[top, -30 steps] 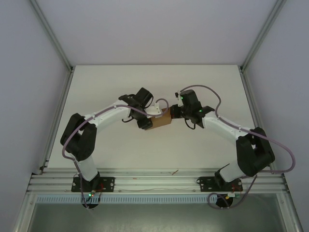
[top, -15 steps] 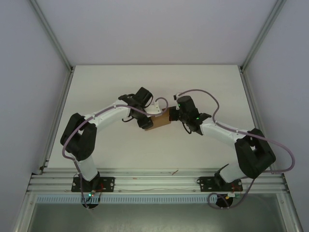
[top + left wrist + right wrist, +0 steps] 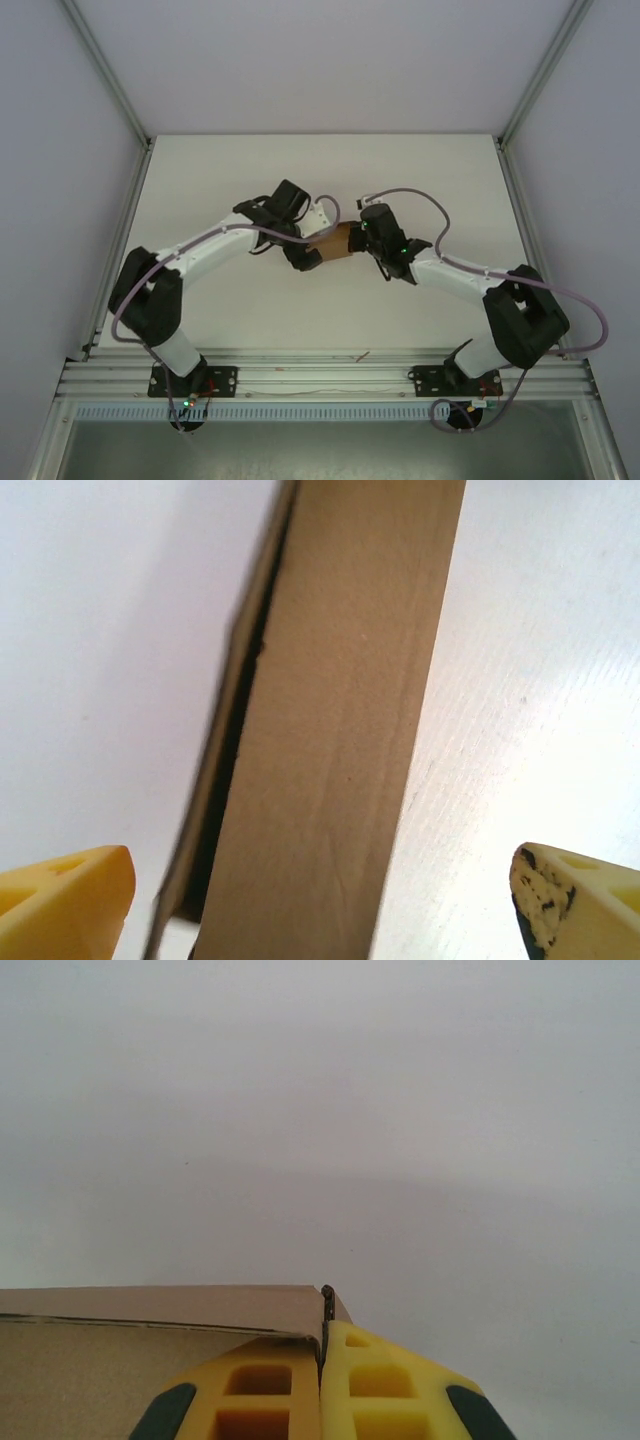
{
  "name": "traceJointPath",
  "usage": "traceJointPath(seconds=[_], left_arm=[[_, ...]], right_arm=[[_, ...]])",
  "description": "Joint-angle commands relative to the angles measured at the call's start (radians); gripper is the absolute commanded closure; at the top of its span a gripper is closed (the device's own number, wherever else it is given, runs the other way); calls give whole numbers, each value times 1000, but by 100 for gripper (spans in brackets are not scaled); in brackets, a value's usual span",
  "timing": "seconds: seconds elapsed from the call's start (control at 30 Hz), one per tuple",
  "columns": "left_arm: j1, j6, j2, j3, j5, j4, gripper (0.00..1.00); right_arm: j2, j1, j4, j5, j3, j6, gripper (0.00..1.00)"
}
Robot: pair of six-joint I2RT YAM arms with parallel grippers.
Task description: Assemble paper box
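White and faintly grained, the table (image 3: 200, 180) sits inside pale grey walls (image 3: 320, 60), and the paper box (image 3: 338, 243) lies near its middle in the top view, between the two wrists. It is thin, matte brown cardboard, a narrow flat rectangular sleeve. In the left wrist view it runs from 12 to 6 o'clock, with a loose side panel (image 3: 215, 780) lifting off along its 9 o'clock edge over a dark slit. The left gripper (image 3: 320, 905) stands at the box's 9 o'clock in the top view, jaws spread wide and holding nothing; its yellow fingertips (image 3: 65, 895) sit clear of the cardboard on either side. The right gripper (image 3: 322, 1380), at the box's 3 o'clock, is fully closed, its yellow ribbed pads meeting at the corner of the box. Whether a thin edge is nipped between them I cannot tell. The step in hand looks like closing up the sides. The next move likely calls for the left jaws to press that loose panel flat while the right end is braced, gently, since such thin board creases easily.
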Motion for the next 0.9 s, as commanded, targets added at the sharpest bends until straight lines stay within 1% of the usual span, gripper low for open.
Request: traceJointPath(seconds=[0.0,0.07,0.1,0.17,0.2,0.23,0.3,0.37,0.43,0.53,0.6,0.67,0.7,0.83,0.87], left_arm=[[5,-101,-124,-80,-71,104,3],[8,-157,-191,-142,-118,163,2],[14,-186,-216,-158,-135,174,5],[27,-231,-251,-182,-145,167,15],[33,-240,-260,-196,-141,171,18],[39,-247,-265,-208,-143,186,24],[53,-252,-256,-208,-127,197,30],[76,-256,-225,-182,-96,184,39],[93,-251,-184,-141,-71,151,42],[102,-229,-130,-101,-71,124,45],[105,-225,-104,-86,-71,115,55],[108,-227,-85,-69,-65,104,72],[108,-226,-81,-64,-57,97,78],[108,-242,-79,-72,-51,91,84],[108,-254,-81,-79,-50,97,87]], right_arm=[[46,34,-200,87,-12,19,100],[56,43,-226,105,10,32,100],[62,45,-242,111,23,38,100],[70,50,-272,118,42,48,100],[71,56,-274,119,45,45,100],[71,59,-272,118,45,43,100],[73,62,-275,105,53,39,100],[76,63,-284,103,62,41,100],[78,65,-293,101,65,42,100],[76,65,-298,96,70,47,100],[76,65,-300,83,70,48,100],[77,65,-302,78,73,49,100],[77,65,-307,81,74,50,100],[76,64,-317,92,80,51,100],[77,67,-318,88,81,52,100]])
